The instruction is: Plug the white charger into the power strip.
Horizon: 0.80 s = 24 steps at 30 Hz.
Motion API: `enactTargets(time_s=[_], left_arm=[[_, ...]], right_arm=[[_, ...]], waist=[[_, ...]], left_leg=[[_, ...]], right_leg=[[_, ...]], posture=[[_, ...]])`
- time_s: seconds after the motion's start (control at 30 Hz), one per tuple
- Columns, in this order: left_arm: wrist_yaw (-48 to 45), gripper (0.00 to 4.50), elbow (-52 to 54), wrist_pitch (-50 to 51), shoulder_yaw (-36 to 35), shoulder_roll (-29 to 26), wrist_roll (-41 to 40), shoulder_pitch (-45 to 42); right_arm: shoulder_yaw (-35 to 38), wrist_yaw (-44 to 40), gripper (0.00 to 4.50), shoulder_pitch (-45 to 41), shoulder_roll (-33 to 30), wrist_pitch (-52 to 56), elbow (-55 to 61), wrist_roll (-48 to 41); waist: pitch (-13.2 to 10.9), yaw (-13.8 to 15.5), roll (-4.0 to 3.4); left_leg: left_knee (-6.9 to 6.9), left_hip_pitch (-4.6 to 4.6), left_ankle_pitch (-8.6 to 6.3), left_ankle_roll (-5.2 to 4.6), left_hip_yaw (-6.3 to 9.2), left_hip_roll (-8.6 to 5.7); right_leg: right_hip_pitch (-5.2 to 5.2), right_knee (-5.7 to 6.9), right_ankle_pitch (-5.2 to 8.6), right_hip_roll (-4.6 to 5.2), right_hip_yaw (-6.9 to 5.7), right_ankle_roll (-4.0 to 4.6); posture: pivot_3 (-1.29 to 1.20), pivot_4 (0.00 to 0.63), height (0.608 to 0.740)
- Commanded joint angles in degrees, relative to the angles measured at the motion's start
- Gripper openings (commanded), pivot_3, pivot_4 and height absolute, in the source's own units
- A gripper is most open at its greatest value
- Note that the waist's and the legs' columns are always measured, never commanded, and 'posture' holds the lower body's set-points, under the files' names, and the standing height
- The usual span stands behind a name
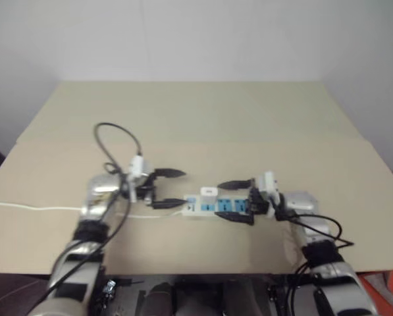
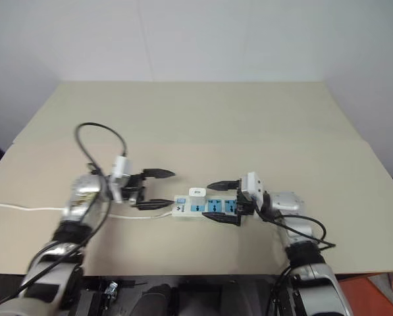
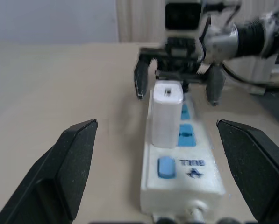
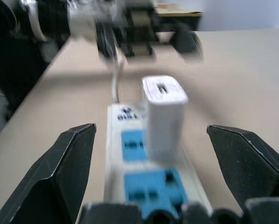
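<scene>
So the white charger (image 3: 167, 113) is sitting upright in the power strip (image 1: 216, 206), plugged into a socket near the cord end, with the blue socket faces running on from it toward the right claw (image 1: 237, 200). The strip lies flat on the tan surface (image 1: 203, 125), stretched between the two claws. The left claw (image 1: 166, 189) is spread wide and holding nothing, pointing sideways at the strip's cord end; its lower fingertip sits just beside that end, can't tell if it actually touches. From the left wrist view the strip and charger line up right down the middle between its fingers (image 3: 69, 165), with clear space on both sides. The right claw is also spread wide and empty, pointing the opposite way, so the two claws face each other. Its fingers (image 4: 67, 170) straddle the far end of the strip, one on each side, and the charger stands just ahead of them, closer to the right claw. The strip's thin white cord (image 1: 31, 208) trails off past the left claw toward the edge of the surface.
</scene>
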<state>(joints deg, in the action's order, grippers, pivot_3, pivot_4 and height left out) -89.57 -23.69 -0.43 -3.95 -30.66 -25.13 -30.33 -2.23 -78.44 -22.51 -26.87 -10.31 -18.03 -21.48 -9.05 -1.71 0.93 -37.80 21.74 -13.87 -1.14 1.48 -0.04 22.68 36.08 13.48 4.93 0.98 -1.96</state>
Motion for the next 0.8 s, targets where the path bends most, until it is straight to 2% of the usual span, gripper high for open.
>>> enactTargets(time_s=[0.03,0.17,0.27,0.33,0.43,0.8], left_arm=[[-1.6,4.44,6.8,3.2,-3.9,-7.3,-2.5,4.5],[-2.5,4.44,5.9,-0.6,-6.1,-15.5,0.0,10.3],[-1.9,4.44,6.1,-1.1,-8.3,-18.3,-0.7,13.0],[-1.4,4.44,6.4,-1.4,-9.5,-19.2,-1.0,14.3],[-0.9,4.44,7.1,-1.5,-10.2,-19.4,-1.2,15.4],[1.2,4.44,9.9,-0.2,-8.8,-17.8,-1.8,16.4]], right_arm=[[4.8,-0.9,4.5,1.0,-6.3,-0.8,7.8,-1.8],[7.9,-3.7,4.5,3.9,-17.7,4.8,12.3,-2.2],[9.3,-6.6,4.5,5.8,-25.8,12.6,13.4,-4.4],[10.8,-7.5,4.5,7.2,-29.1,14.8,13.7,-5.4],[12.9,-6.8,4.5,9.2,-30.9,15.5,14.9,-6.0],[16.9,-4.2,4.5,15.7,-31.5,16.5,20.8,-6.4]], waist=[[0.0,0.0,-0.07],[-0.1,0.5,-0.1],[-0.1,1.2,-0.06],[-0.1,1.4,-0.08],[-0.1,1.4,-0.07],[-0.1,1.2,-0.04]], left_leg=[[0.0,-0.01,0.0,0.0,0.0,0.0],[0.03,-0.1,0.0,0.0,-0.04,0.0],[0.03,-0.07,0.0,0.0,-0.06,0.05],[0.02,-0.03,0.0,0.0,-0.06,0.08],[0.03,0.01,0.0,0.0,-0.07,0.1],[0.03,0.03,0.0,0.0,-0.12,0.09]], right_leg=[[-0.01,0.0,0.0,0.01,0.0,0.0],[-0.06,-0.04,0.02,0.01,-0.02,0.02],[-0.06,-0.09,0.04,0.04,-0.05,0.04],[-0.05,-0.1,0.04,0.12,-0.11,0.05],[-0.05,-0.15,0.05,0.14,-0.13,0.05],[-0.04,-0.14,0.05,0.15,-0.11,0.03]], posture=[[0.0,0.15,0.74],[0.0,0.15,0.74],[0.0,0.15,0.74],[0.0,0.15,0.74],[0.0,0.15,0.74],[0.0,0.15,0.74]])
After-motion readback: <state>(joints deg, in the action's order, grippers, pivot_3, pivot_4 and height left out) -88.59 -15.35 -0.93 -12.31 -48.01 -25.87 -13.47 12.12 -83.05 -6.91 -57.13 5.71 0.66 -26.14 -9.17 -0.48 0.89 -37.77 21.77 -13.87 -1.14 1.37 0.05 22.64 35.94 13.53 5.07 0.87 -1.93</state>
